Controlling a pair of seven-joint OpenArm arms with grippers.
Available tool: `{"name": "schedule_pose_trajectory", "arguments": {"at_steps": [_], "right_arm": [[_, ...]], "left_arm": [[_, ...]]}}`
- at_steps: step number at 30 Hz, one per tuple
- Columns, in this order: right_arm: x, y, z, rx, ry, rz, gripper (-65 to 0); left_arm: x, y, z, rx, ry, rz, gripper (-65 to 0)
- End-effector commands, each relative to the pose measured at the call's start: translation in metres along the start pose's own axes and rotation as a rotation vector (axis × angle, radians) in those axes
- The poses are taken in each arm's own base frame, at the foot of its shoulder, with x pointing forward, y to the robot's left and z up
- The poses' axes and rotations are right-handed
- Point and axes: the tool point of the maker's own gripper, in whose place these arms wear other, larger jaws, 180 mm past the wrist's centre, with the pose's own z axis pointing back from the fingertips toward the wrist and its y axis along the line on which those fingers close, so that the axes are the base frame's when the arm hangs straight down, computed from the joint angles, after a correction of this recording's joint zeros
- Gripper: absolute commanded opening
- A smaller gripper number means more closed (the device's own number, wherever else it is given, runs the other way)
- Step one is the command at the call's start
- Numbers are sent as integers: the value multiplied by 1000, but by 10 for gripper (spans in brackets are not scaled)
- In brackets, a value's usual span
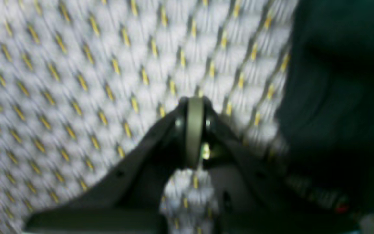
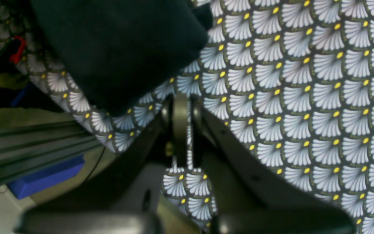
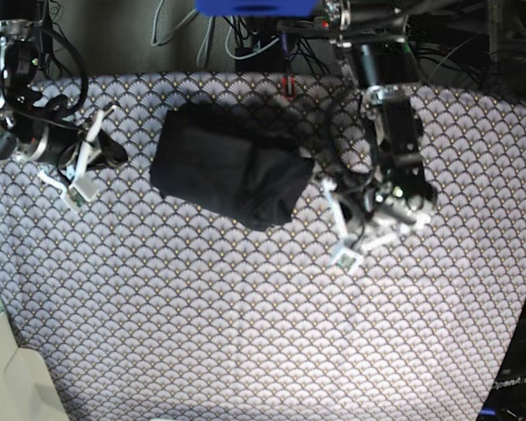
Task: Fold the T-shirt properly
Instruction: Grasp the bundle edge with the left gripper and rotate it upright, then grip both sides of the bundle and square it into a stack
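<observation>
The plain black soft cloth T-shirt [image 3: 231, 171] lay folded into a compact, slightly skewed bundle on the grey scallop-print tablecloth with yellow dots [image 3: 245, 333], toward the far middle of the table; the left gripper [image 1: 194, 103] hung over bare cloth just beside the bundle's edge, its jaws pressed together on nothing; the right gripper [image 2: 180, 97] sat apart from the shirt near the table's edge, its jaws likewise pressed together and empty; the left wrist view was blurred.
</observation>
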Motion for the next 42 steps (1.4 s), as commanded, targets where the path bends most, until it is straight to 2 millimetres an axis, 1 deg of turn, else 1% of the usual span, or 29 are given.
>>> {"name": "schedule_pose_trajectory", "arguments": {"at_steps": [1, 2, 3, 4, 5, 7, 10, 12, 14, 15, 17, 19, 22, 24, 25, 27, 30, 32, 34, 37, 40, 41, 42], "right_arm": [[15, -7, 7, -16, -47, 26, -643], [16, -9, 9, -22, -45, 32, -642], [22, -12, 10, -28, -52, 48, -641], [28, -16, 11, -37, -61, 58, -641], [31, -19, 12, -42, -68, 61, -641], [38, -25, 11, -50, -81, 59, -640], [52, -36, 4, -43, -81, 71, -640], [56, -39, -6, -19, -60, 80, -640], [61, -42, -21, 10, -53, 78, -640], [59, -43, -29, 16, -35, 84, -640], [53, -44, -42, 25, 1, 89, -640], [39, -41, -57, 40, 47, 88, -641], [33, -26, -72, 65, 55, 97, -643], [17, -19, -78, 73, 85, 87, -643], [15, -13, -81, 82, 84, 82, -643], [12, -8, -83, 91, 84, 77, -643], [6, -4, -85, 101, 94, 69, -643], [4, -3, -85, 102, 97, 67, -643], [3, -3, -85, 103, 99, 67, -643], [0, -1, -85, 106, 109, 64, -643], [-9, 8, -88, 124, 121, 50, -643], [-9, 9, -88, 126, 121, 49, -643], [-13, 11, -89, 132, 128, 43, -643]], "left_arm": [[0, -1, 2, -1, 2, 5, -650], [-15, -2, 1, -1, 41, -1, -650], [-30, -4, 0, -1, 79, -12, -650], [-46, -10, -2, -12, 118, -22, -650], [-56, -15, -2, -17, 134, -33, -650], [-70, -23, -2, -29, 159, -51, -650], [-74, -35, 3, -37, 154, -74, -650], [-69, -44, 7, -45, 131, -79, -650], [-57, -50, 13, -45, 91, -70, -650], [-52, -50, 16, -38, 72, -74, -650], [-45, -50, 21, -29, 51, -86, -650], [-41, -48, 21, -24, 43, -88, -650], [-34, -45, 21, -19, 30, -90, -650], [-30, -49, 17, -46, 20, -84, -650], [-25, -52, 14, -70, 0, -78, -650], [-20, -62, 5, -125, -26, -62, -650], [-21, -77, -6, -197, -45, -34, -650], [-14, -81, -10, -227, -67, -21, -650], [-13, -86, -14, -262, -71, -7, -650], [0, -89, -16, -294, -115, 13, -650], [13, -92, -19, -323, -155, 28, -650], [18, -91, -20, -327, -167, 60, -650], [24, -90, -22, -329, -180, 115, -650]]}}
